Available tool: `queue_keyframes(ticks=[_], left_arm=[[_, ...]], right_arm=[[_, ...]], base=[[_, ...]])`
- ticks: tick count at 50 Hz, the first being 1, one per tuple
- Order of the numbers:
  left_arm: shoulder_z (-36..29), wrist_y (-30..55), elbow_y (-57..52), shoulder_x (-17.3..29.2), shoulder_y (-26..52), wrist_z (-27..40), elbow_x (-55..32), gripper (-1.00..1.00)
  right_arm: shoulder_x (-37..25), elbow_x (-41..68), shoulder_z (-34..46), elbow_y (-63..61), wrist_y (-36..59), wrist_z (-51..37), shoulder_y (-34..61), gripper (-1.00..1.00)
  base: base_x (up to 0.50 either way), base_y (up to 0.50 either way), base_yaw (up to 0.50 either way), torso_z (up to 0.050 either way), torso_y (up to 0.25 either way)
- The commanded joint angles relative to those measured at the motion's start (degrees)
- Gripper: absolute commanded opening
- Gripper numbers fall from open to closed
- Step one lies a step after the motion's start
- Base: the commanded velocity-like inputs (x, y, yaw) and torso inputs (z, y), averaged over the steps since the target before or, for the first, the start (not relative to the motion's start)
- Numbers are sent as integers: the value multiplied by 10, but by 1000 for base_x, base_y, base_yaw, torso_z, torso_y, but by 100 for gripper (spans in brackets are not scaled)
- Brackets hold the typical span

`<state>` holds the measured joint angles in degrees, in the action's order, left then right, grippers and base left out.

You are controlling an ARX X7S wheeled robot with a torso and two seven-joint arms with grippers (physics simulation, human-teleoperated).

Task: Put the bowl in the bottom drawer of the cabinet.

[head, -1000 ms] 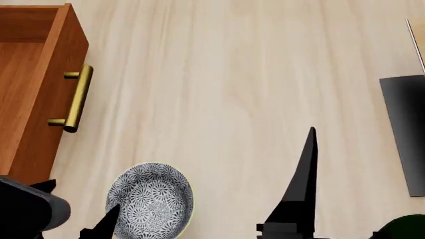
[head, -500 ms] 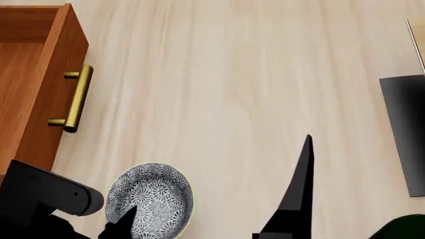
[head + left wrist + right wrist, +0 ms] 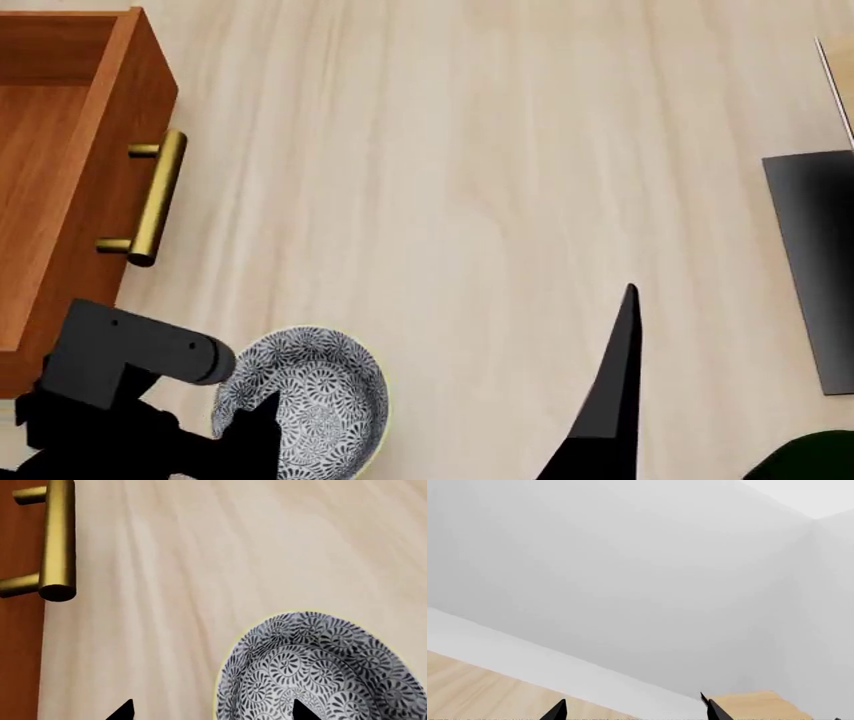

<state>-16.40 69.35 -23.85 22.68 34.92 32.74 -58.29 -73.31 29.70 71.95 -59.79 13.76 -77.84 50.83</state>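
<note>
The blue-grey patterned bowl (image 3: 314, 395) sits upright on the pale wood floor, near the bottom edge of the head view. My left gripper (image 3: 212, 712) is open and straddles the bowl's (image 3: 320, 670) near rim, one fingertip (image 3: 300, 711) over its inside and the other over bare floor. To the left, the cabinet's reddish-brown bottom drawer (image 3: 80, 150) stands pulled open, its brass handle (image 3: 154, 200) facing the bowl. My right gripper (image 3: 635, 711) is open and empty, pointed at a white wall. One of its fingers (image 3: 617, 380) rises to the right of the bowl.
A dark grey flat slab (image 3: 814, 260) lies at the right edge, with a pale wooden edge (image 3: 841, 80) above it. A dark green round object (image 3: 814, 455) shows in the bottom right corner. The brass handle (image 3: 57, 540) juts out beside my left gripper.
My left arm has come forward into the head view, bringing its fingers onto the bowl's rim. The right gripper's finger has drawn back a little. The bowl has not moved.
</note>
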Motion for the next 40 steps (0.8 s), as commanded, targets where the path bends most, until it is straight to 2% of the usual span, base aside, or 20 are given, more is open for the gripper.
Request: queue_keyframes(ticks=[1, 7, 8, 29, 34, 40], left_arm=[[-38, -51, 84, -10, 15, -38, 61, 100], [-45, -59, 100, -18, 19, -45, 66, 100], [-45, -64, 101, -20, 18, -33, 76, -100], [-27, -66, 54, -11, 6, -27, 46, -100], [10, -37, -33, -6, 19, 8, -11, -100], [61, 10, -105, -7, 70, 73, -103, -100]], right_arm=[[-9, 0, 46, 0, -12, -13, 33, 100], [-9, 1, 74, -1, -16, -21, 58, 100], [-9, 2, 79, -1, -16, -22, 62, 100], [-8, 8, 274, -1, -45, -71, 234, 100], [-5, 11, 290, 1, -48, -74, 251, 100], [-2, 9, 294, 4, -51, -74, 255, 100]], base=[[0, 0, 0, 0, 0], [0, 0, 0, 0, 0], [0, 0, 0, 0, 0], [1, 0, 0, 0, 0], [0, 0, 0, 0, 0], [0, 0, 0, 0, 0]])
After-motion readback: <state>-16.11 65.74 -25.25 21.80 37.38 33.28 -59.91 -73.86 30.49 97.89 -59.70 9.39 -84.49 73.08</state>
